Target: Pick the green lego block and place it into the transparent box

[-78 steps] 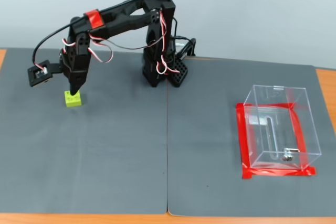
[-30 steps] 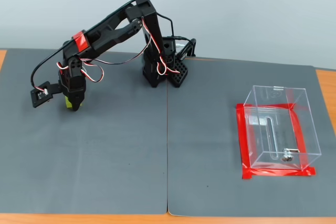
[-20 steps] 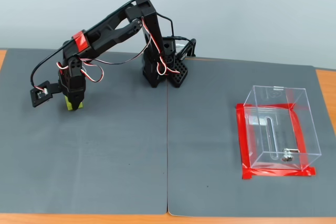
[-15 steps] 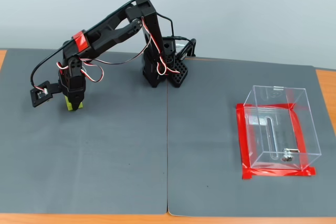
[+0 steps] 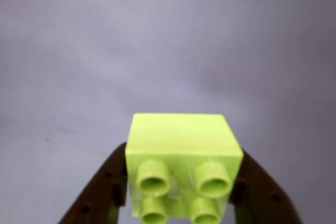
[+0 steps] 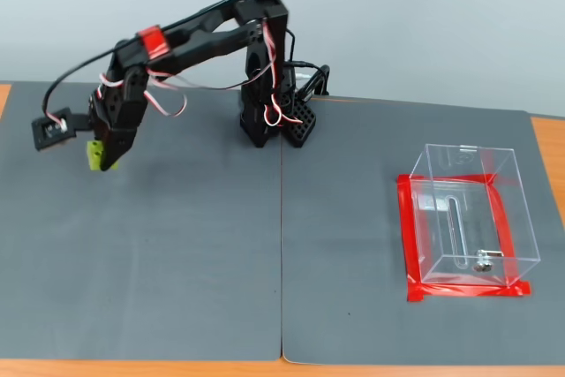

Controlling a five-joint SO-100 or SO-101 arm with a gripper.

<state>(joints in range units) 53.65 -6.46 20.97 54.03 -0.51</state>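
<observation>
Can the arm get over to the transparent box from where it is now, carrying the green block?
Probably yes. The gripper holds the green lego block at the left of the fixed view, and only bare grey mat lies between it and the open-topped transparent box.

Flat dark grey mat (image 6: 177, 253) in two sheets, a seam (image 6: 282, 245) running front to back. Orange-brown wooden tabletop (image 6: 547, 143) shows at the edges and along the front. Plain pale grey wall (image 6: 424, 15) behind. Light even, shadows soft.
</observation>
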